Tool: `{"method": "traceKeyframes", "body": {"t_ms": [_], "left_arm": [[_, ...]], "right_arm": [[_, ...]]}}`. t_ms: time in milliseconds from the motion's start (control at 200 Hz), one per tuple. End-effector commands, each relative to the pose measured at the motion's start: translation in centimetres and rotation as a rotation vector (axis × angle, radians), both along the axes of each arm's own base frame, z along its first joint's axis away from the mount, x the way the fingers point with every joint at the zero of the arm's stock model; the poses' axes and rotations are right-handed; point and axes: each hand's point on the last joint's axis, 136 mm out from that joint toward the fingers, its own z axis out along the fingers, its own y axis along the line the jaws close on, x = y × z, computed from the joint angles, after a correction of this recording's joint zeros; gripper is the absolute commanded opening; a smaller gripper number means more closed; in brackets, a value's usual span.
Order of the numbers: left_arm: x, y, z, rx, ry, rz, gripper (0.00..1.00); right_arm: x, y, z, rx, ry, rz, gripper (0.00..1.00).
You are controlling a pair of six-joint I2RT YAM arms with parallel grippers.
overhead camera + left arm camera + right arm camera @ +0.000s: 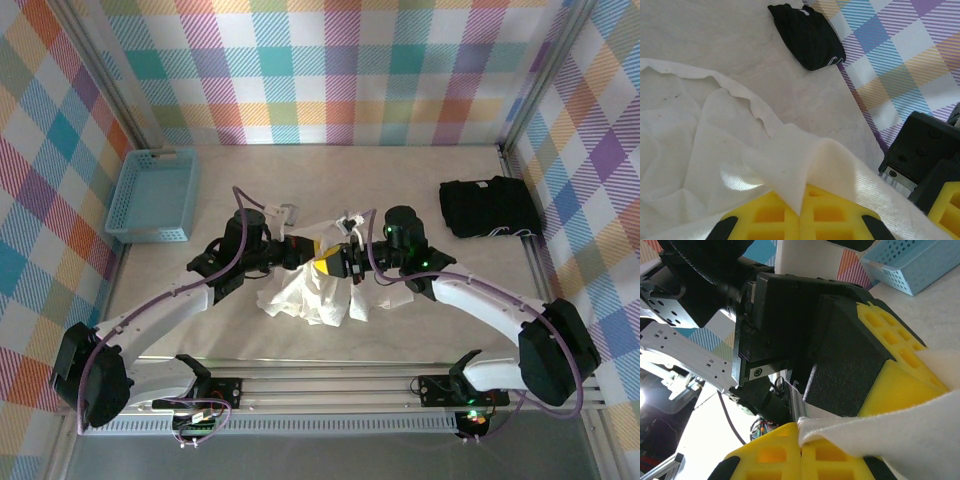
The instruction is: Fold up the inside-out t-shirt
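Top external view, with both wrist views. The inside-out t-shirt [300, 295] lies bunched and wrinkled at the middle of the bench [420, 330], well apart from the blue basket [152, 195] at far left and the black folded garment [490, 207] at far right. The left hand [312, 250] and right hand [333, 265] meet tip to tip above the far part of the heap. Each has its yellow fingers pressed together on a fold of the white cloth, the two pinch points lying just beside one another. In the left wrist view the cloth drapes over the closed fingers and spreads away in loose folds across the bench. In the right wrist view a band of cloth runs from the closed fingers toward the opposite hand, which stands very near. Most of the garment lies on the near side of the hands, toward the arm bases and slightly to the left. Its long axis cannot be told while it is crumpled. Neither arm is nearer, since both hold it. The spreading step probably depends on the hands drawing apart sideways, left and right, to pull the held edge taut.
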Motion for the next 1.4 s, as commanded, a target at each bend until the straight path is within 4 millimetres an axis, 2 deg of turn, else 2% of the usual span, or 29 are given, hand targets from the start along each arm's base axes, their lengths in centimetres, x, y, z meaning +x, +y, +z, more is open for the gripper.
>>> {"method": "traceKeyframes", "body": {"t_ms": [0, 100, 225, 360, 570, 740, 875, 1030, 1140, 1205, 1395], "left_arm": [[1.2, 1.1, 0.0, 0.018, -0.019, 0.054, 0.00], [1.1, 1.6, 0.7, -0.020, -0.030, 0.055, 0.00], [0.9, 1.5, 1.7, -0.063, -0.046, 0.038, 0.00], [0.6, 1.3, 2.3, -0.085, -0.054, 0.021, 0.00], [0.4, 1.6, 2.2, -0.077, -0.051, 0.026, 0.00], [0.3, 1.7, 2.2, -0.073, -0.060, 0.029, 0.00], [0.3, 1.6, 2.3, -0.078, -0.059, 0.021, 0.00], [0.3, 1.5, 2.5, -0.080, -0.062, 0.016, 0.00], [0.1, 1.7, 2.5, -0.079, -0.063, 0.021, 0.00], [0.1, 1.8, 2.2, -0.074, -0.061, 0.024, 0.00], [0.6, 2.5, 1.4, -0.032, -0.057, 0.071, 0.00]], "right_arm": [[-1.7, 0.1, 2.5, 0.024, -0.117, 0.069, 0.01], [-0.5, -1.3, 0.5, -0.105, -0.150, -0.059, 0.17], [1.2, -2.7, -1.7, -0.228, -0.138, -0.187, 0.28], [1.5, -2.3, -2.1, -0.221, -0.123, -0.188, 0.35], [2.8, -2.2, -2.4, -0.251, -0.153, -0.225, 0.43], [2.7, -3.6, -2.2, -0.273, -0.174, -0.247, 0.47], [3.5, -4.7, -2.8, -0.276, -0.130, -0.279, 0.53], [3.9, -3.6, -2.9, -0.247, -0.088, -0.238, 0.59], [4.3, -2.9, -3.2, -0.242, -0.069, -0.212, 0.60], [4.2, -2.4, -2.9, -0.223, -0.069, -0.186, 0.55], [2.8, -1.9, -0.2, -0.122, -0.081, -0.115, 0.18]]}}
